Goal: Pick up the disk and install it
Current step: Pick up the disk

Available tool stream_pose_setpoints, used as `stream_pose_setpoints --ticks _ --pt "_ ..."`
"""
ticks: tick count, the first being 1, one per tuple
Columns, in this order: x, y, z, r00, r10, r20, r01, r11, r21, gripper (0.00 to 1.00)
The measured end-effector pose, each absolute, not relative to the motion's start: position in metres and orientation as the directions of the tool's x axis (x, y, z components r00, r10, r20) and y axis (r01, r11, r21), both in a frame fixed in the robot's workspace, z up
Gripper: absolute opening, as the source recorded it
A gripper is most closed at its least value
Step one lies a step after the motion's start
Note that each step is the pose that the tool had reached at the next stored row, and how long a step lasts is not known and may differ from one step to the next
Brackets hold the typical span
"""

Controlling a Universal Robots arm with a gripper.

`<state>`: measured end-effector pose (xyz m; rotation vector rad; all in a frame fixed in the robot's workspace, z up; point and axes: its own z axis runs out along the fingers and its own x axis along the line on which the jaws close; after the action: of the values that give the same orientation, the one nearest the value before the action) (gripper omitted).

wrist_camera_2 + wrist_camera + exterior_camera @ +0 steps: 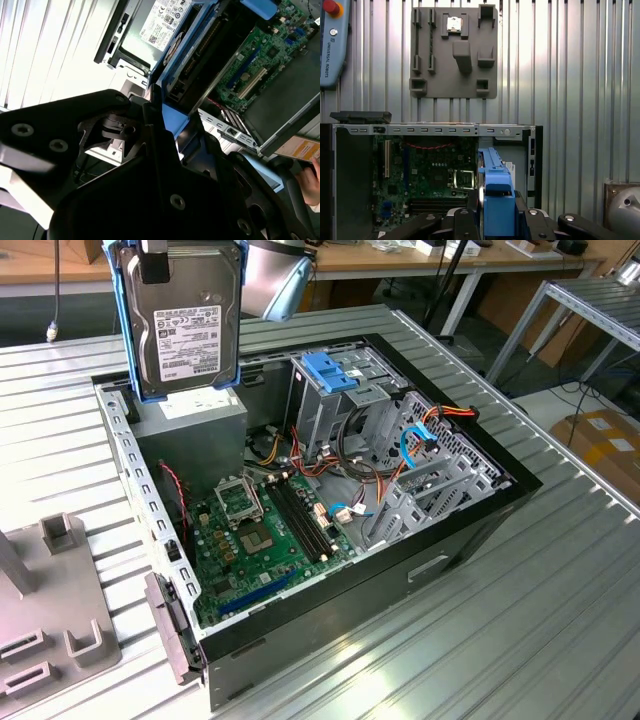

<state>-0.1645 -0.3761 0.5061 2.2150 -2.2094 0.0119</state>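
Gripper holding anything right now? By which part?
Yes: the flat grey-metal disk in its blue plastic carrier, clamped by the gripper at the carrier's upper end.

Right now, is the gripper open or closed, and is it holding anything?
Gripper: closed on the disk, holding it upright above the open computer case.

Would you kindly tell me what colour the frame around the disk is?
Bright blue; the frame around the disk shows best in the exterior view.
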Motion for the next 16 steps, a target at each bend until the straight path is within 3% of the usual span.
stream_pose_setpoints --ticks 16 --pt "-0.131 -0.376 0.506 0.003 -1.000 0.015 -1.000 -0.003 0.004 0.36"
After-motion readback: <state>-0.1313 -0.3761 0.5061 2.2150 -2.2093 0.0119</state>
